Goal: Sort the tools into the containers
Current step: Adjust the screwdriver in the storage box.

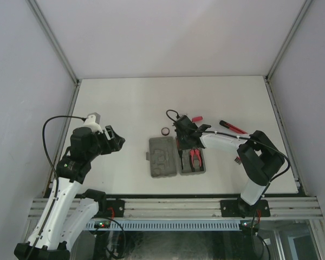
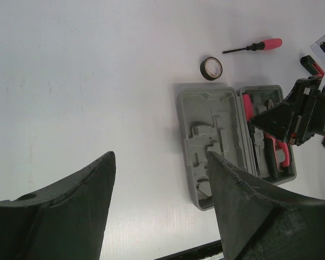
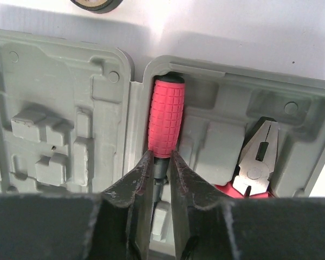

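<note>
Pinching the screwdriver (image 3: 166, 116) by its neck with my right pincer (image 3: 161, 158), at frame centre in a slot of the case (image 3: 233, 75); a tilted release could leave it unseated.

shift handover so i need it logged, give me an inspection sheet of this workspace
surface: white table, no spills seen
job's things: grey case open flat, pliers and cased screwdriver in one half; loose screwdriver, black ring, red-black tool on table
clutter: nothing seen
grippers: left gripper open, empty; right gripper, fingers pinching cased screwdriver's neck
cables: black cables loop off both arms
surroundings: plain walls, metal frame
</note>
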Action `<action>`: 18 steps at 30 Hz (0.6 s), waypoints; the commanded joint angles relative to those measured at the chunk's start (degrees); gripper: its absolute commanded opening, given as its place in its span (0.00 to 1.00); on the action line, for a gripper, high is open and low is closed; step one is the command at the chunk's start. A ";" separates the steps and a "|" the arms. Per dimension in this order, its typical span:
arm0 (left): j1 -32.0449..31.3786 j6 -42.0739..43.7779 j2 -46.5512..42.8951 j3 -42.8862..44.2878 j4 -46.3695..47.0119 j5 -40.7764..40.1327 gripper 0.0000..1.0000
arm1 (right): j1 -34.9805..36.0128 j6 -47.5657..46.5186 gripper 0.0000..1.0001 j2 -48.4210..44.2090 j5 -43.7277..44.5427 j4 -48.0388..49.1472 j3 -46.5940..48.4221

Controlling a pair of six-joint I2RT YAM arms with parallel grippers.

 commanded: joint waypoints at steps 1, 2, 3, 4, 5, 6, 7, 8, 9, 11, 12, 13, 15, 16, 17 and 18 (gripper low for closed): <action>0.51 1.06 -0.29 2.23 2.39 0.92 0.73 | 0.66 -1.26 0.20 -0.85 2.16 0.31 2.13; 0.54 1.04 -0.28 2.14 2.40 0.91 0.73 | 0.80 -1.31 0.22 -1.34 2.47 0.13 2.08; 0.53 1.06 -0.21 2.20 2.39 0.97 0.72 | 0.97 -1.42 0.24 -1.82 2.89 -0.01 2.10; 0.52 1.07 -0.22 2.21 2.40 1.01 0.73 | 1.10 -1.42 0.26 -2.67 3.34 -0.14 2.13; 0.49 1.09 -0.23 2.21 2.40 1.06 0.73 | 1.32 -1.40 0.27 -3.23 3.92 -0.50 2.14; 0.54 1.07 -0.27 2.21 2.39 1.13 0.72 | 1.42 -1.35 0.27 -3.79 4.28 -0.78 2.16; 0.52 1.07 -0.28 2.16 2.40 1.07 0.73 | 1.48 -1.27 0.27 -4.32 4.57 -1.05 2.11; 0.50 1.07 -0.30 2.16 2.39 1.06 0.72 | 1.66 -1.20 0.27 -4.81 4.98 -1.36 2.11; 0.48 1.07 -0.38 2.18 2.34 1.09 0.73 | 1.89 -1.12 0.27 -5.32 5.27 -1.60 2.11; 0.47 1.05 -0.35 2.20 2.38 1.13 0.73 | 2.26 -1.02 0.26 -6.07 5.83 -2.32 2.11; 0.49 1.06 -0.34 2.21 2.35 1.01 0.73 | 2.38 -0.91 0.25 -6.41 5.93 -2.69 2.12; 0.47 1.08 -0.34 2.21 2.38 1.05 0.72 | 2.49 -0.70 0.24 -6.63 6.04 -3.06 2.11; 0.54 1.02 -0.37 2.14 2.38 1.02 0.73 | 2.75 -0.58 0.21 -6.78 6.06 -3.66 2.11; 0.50 1.06 -0.40 2.12 2.40 1.04 0.72 | 2.88 -0.60 0.20 -6.73 6.06 -3.88 2.13; 0.47 1.11 -0.35 2.20 2.40 0.99 0.72 | 2.98 -0.56 0.19 -6.66 5.92 -3.94 2.11; 0.53 1.04 -0.35 2.15 2.38 1.00 0.72 | 3.02 -0.59 0.18 -6.48 5.64 -4.01 2.11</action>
